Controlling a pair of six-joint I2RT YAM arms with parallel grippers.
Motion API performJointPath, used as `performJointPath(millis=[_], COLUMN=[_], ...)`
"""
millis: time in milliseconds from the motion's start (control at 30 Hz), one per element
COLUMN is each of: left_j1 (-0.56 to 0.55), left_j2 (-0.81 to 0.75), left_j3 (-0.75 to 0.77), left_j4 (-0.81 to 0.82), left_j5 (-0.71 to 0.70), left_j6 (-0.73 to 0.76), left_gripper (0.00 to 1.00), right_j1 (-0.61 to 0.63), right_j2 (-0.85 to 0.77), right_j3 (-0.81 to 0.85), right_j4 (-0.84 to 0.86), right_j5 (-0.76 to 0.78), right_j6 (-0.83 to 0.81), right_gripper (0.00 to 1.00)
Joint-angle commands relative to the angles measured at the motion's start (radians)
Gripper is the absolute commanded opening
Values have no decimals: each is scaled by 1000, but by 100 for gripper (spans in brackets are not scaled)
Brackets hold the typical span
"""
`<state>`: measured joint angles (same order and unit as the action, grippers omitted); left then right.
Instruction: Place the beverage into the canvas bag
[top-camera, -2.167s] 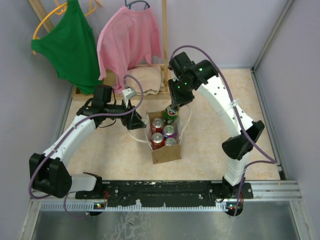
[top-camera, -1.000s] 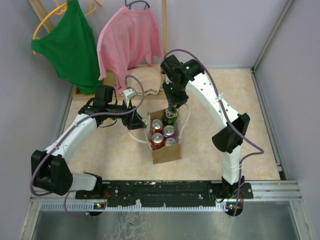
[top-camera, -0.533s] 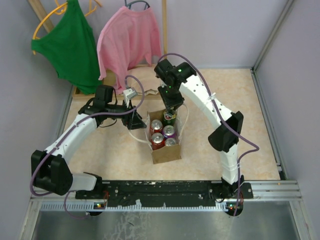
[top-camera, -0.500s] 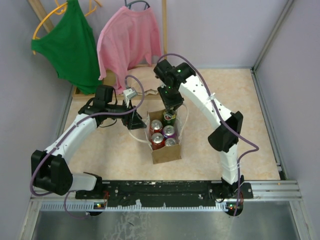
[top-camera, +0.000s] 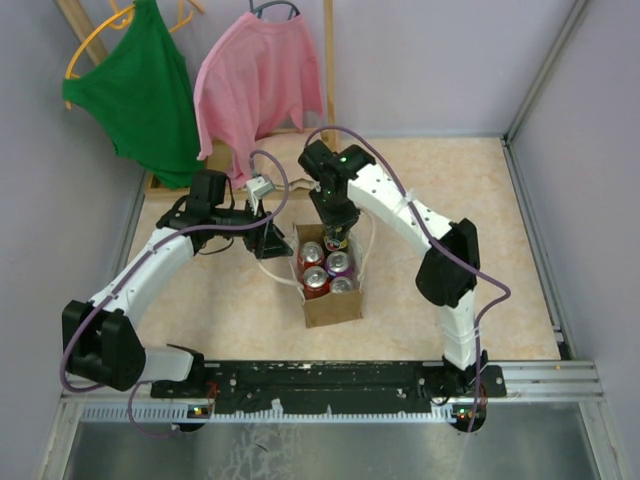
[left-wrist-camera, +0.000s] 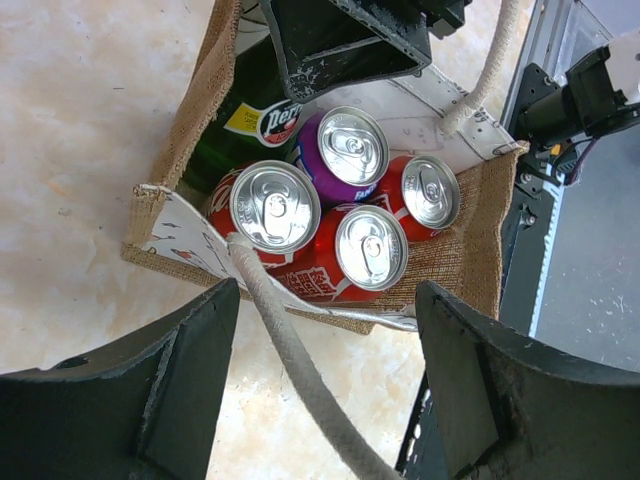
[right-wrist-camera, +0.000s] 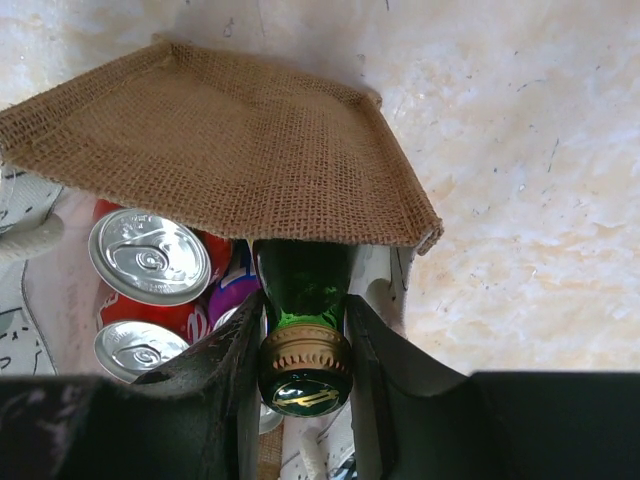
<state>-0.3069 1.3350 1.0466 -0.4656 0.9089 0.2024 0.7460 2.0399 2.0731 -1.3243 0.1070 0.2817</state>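
Right wrist view: the right jaws clamp the neck of the green bottle (right-wrist-camera: 303, 290), its body inside the canvas bag (right-wrist-camera: 220, 150) beside four cans (left-wrist-camera: 372, 247). Left jaws are spread apart, a cord handle (left-wrist-camera: 290, 350) between them.

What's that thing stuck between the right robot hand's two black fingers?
The neck of a green glass bottle with a gold cap, pinched by the right gripper, its body down in the canvas bag. The right wrist view shows it.

Coarse woven canvas bag (right-wrist-camera: 230, 140), glossy green glass bottle (right-wrist-camera: 303, 285), shiny metal cans (left-wrist-camera: 275, 205), twisted cord handle (left-wrist-camera: 284, 340)
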Motion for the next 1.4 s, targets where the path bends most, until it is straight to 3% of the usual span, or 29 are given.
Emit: performJointPath(millis=[0, 200, 233, 267, 300, 400, 667, 733, 967, 1367], left_j1=[6, 6, 6, 6, 6, 7, 6, 6, 5, 5], left_j2=[-26, -31, -30, -32, -33, -35, -37, -42, -76, -140], left_j3=[1, -5, -6, -6, -8, -8, 18, 30, 52, 73], left_j4=[28, 31, 33, 33, 34, 35, 39, 39, 25, -21], left_j5=[15, 13, 13, 13, 14, 12, 10, 15, 11, -27], left_j6=[9, 5, 3, 1, -1, -5, -19, -29, -82, -74], left_gripper=[77, 77, 77, 77, 77, 77, 78, 80, 83, 83], right_j1=[16, 18, 18, 18, 19, 18, 19, 18, -3, -96], right_j2=[-70, -72, -76, -84, -94, -132, -239, -270, -374, -558], right_j3=[-38, -37, -28, -16, -8, 18, 51, 43, -5, -269], right_j4=[-2, -3, -1, 7, 18, 57, 191, 234, 349, 485], right_j5=[21, 44, 48, 55, 63, 86, 98, 90, 121, 23], right_j6=[5, 10, 14, 17, 21, 24, 6, 8, 24, 91], right_gripper=[0, 0, 4, 23, 36, 61, 79, 97, 99, 99])
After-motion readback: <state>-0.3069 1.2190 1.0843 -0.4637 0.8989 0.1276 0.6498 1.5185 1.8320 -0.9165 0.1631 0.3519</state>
